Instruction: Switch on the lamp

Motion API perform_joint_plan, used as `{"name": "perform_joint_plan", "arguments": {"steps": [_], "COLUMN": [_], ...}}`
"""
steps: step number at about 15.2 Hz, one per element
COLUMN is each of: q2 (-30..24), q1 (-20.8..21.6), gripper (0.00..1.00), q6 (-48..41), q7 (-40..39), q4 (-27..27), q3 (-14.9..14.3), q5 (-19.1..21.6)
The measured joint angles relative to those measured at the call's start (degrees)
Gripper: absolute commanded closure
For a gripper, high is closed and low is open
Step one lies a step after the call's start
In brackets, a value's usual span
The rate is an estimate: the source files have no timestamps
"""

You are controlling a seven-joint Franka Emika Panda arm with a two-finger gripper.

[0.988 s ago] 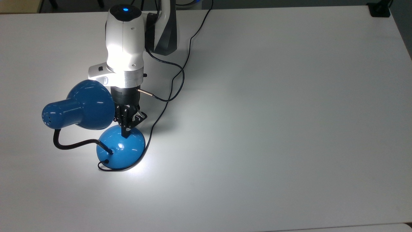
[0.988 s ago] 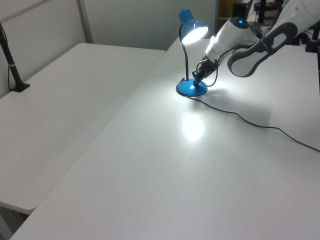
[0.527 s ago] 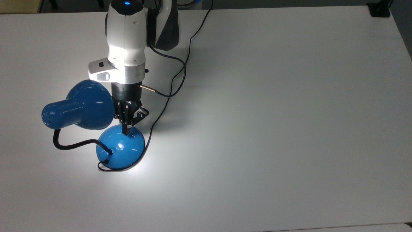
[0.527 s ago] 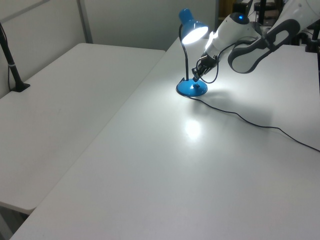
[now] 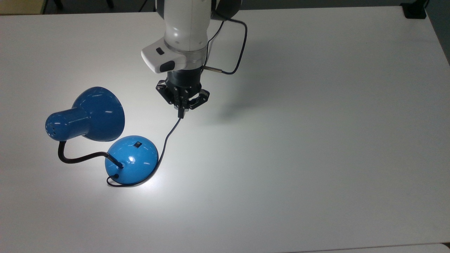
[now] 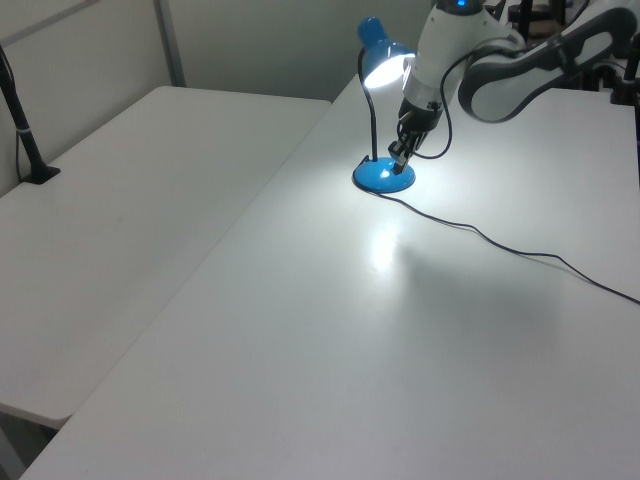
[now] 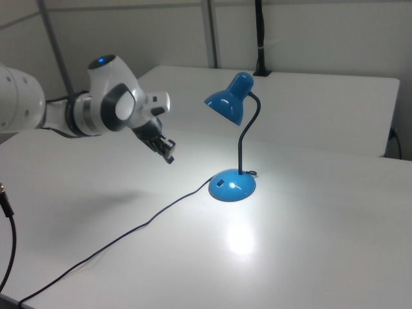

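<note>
The white bench (image 5: 316, 140) is broad, matte and smooth, with a bright pool of light on it beside the lamp's base. The Panda arm (image 5: 184, 24), glossy white casing with a black wrist, hangs its gripper (image 5: 181, 111) above the bench, well apart from the lamp, over the thin black cord (image 5: 168, 135). The jaws look clenched together on nothing, though the top view is not sharp enough to be sure.

The lamp (image 5: 105, 140) stands at the top view's left: a glossy blue bell-shaped shade (image 7: 226, 103), a black gooseneck (image 7: 248, 141), and a round domed blue base (image 5: 132, 159) bearing a small black switch (image 5: 137, 143). The shade glows in the left view, so I judge the switching step done. The next move likely calls only for clearing away without snagging the cord.
</note>
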Motion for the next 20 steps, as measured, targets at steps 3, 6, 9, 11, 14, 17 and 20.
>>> {"name": "perform_joint_plan", "arguments": {"steps": [3,6,9,11,14,17,20], "q2": [-3.9,-6.8,-8.1,-9.6,-12.5,-13.9,-13.9], "q1": [0.0,0.4,0.7,0.7,2.6,4.2,4.2], "gripper": [1.00,1.00,0.97,0.84,0.27,0.00,0.00], "q6": [-6.4,-15.7,-28.8,-34.7,-41.3,-44.6,-44.7], "q7": [-1.3,-8.8,-17.6,-22.0,-25.8,-26.5,-26.8], "q4": [0.1,1.9,7.4,9.6,10.7,12.0,12.2], "q3": [2.0,2.6,2.5,2.1,-0.5,-2.7,-3.2], "q5": [0.3,4.0,7.0,7.4,7.7,8.4,8.5]}}
